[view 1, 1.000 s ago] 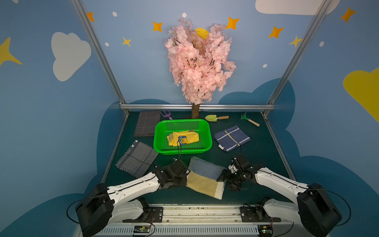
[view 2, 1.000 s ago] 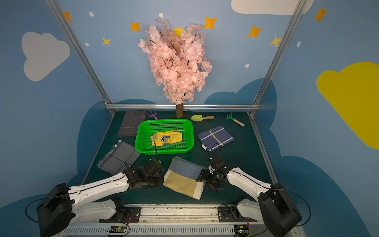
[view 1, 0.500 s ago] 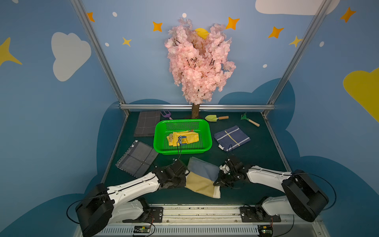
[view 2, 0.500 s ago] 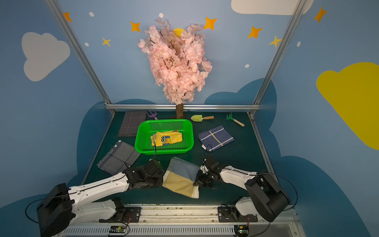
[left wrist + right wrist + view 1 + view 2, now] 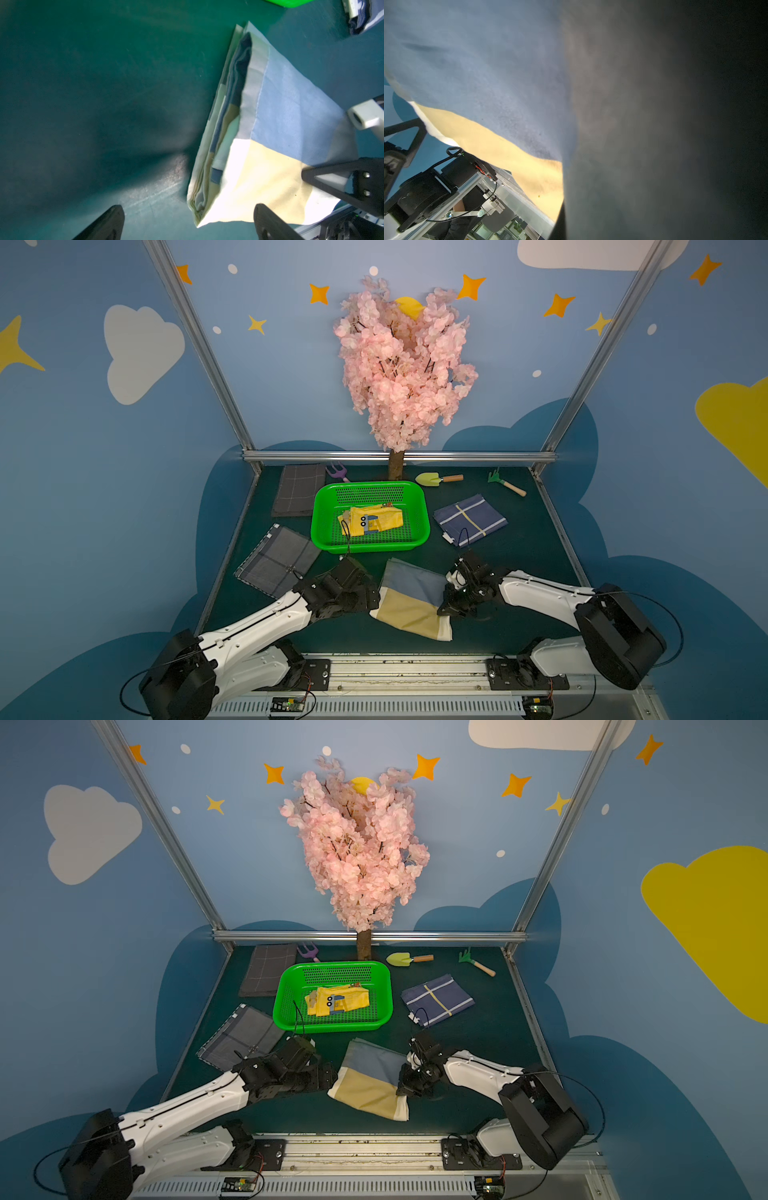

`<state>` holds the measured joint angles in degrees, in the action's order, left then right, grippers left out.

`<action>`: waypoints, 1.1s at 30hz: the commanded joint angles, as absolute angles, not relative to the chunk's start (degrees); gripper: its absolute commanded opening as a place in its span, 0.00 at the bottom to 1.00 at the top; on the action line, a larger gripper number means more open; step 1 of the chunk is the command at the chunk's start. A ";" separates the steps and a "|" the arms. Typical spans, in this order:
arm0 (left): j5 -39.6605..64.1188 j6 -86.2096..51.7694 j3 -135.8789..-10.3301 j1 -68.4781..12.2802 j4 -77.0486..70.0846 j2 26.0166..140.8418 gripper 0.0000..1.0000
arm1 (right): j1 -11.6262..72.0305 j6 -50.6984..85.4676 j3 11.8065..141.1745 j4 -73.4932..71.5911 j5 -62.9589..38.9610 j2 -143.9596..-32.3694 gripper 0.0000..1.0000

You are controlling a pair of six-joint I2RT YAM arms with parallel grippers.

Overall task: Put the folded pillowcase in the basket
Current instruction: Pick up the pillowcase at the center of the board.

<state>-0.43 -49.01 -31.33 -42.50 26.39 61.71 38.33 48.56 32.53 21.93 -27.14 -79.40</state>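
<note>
Pillowcase, your folded blue-and-cream one, lies on the dark green bench in front of the basket, on the side toward the arm bases. It is near the basket but neither touching it nor inside it. Your right gripper is pressed together on the pillowcase's edge at the right-arm side. In the left wrist view the right gripper pinches the top layers, so they rise off the lower folds and the stack gapes along the opposite edge. The right wrist view is mostly the pillowcase right against the lens, with the rest dark and blurred. Your left gripper sits at the pillowcase's other edge with its fingers spread wide and nothing held. In its wrist view the near corner of the folds lies between the two fingers. Inside the basket you can see a crumpled yellow cloth. A folded navy plaid cloth lies just beside the basket on the right-arm side. Two grey checked cloths lie on the left-arm side, one toward the arms and one toward the back. Behind the basket stands a pink blossom tree.
</note>
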 commanded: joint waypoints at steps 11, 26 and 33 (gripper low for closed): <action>17.94 -53.46 -25.11 -40.82 1.30 76.17 0.96 | 38.29 45.50 35.59 26.81 -27.96 -80.98 0.00; 33.62 -49.40 -27.80 -39.23 -2.29 90.05 0.77 | 38.19 46.05 35.16 26.54 -27.76 -79.50 0.00; 30.50 -47.15 -29.00 -39.28 2.20 88.06 0.03 | 38.10 45.53 35.72 27.20 -27.65 -79.53 0.00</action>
<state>31.73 -48.93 -30.04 -39.03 -4.99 88.49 38.37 46.06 35.22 25.56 -27.94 -80.38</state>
